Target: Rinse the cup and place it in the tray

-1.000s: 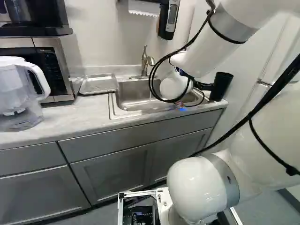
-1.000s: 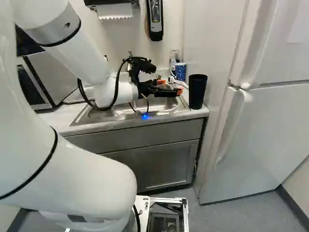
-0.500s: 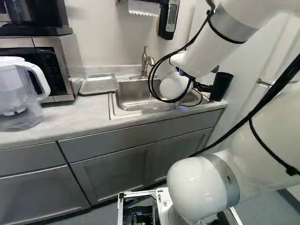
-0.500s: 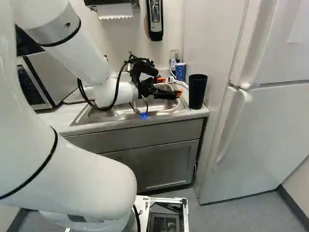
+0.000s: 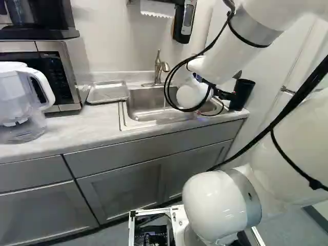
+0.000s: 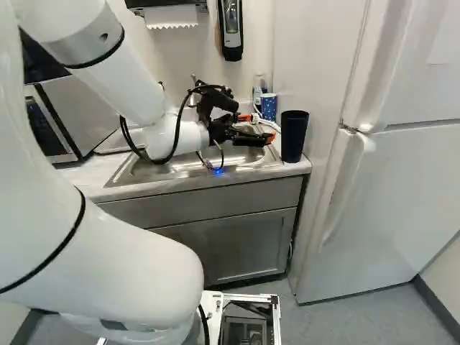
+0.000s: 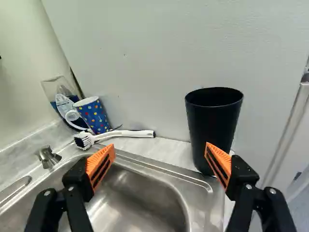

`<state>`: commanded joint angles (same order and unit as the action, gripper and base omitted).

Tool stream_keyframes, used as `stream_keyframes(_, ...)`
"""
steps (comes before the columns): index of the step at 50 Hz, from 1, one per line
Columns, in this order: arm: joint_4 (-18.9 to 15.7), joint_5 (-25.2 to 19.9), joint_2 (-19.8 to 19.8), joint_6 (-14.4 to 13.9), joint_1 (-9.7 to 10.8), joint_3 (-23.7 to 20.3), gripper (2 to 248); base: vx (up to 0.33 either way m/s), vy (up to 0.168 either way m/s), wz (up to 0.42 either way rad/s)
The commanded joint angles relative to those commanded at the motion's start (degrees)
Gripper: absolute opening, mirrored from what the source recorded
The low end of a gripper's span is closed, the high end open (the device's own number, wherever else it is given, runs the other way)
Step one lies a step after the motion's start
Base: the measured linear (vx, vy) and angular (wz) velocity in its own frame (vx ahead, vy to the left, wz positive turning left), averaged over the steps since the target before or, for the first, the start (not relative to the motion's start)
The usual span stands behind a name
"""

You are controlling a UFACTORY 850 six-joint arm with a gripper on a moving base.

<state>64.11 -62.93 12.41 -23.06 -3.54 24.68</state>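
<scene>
Orange-padded gripper (image 7: 159, 146): spread wide, nothing pinched, above the steel sink (image 5: 141, 105).
Black cup (image 6: 294, 136): probably the one to rinse; upright on the marbled counter (image 5: 77, 128), right of centre in the right base view. One finger overlaps it in the wrist view.
Approach: should shift sideways until the cup sits midway, then advance level and close gently; one finger nudging first could tip it.
Metal tray (image 5: 107, 92): beside the sink, upper left of the left base view.
Fridge (image 6: 424, 187): white, right of the right base view.
Wall (image 5: 118, 46): pale, behind the faucet (image 5: 158, 66).
</scene>
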Motion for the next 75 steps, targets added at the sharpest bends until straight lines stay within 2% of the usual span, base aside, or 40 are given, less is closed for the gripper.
stream_keyframes(16, 0.47, 0.0, 0.93, 0.0, 0.14, -0.79, 247, 0.0, 0.0, 0.0)
stream_keyframes(56, 7.56, -2.38, 0.94, 0.0, 0.4, -0.8, 247, 0.0, 0.0, 0.0)
stream_keyframes(75, 9.15, -3.6, -0.33, 0.0, 2.06, 0.27, 247, 0.0, 0.0, 0.0)
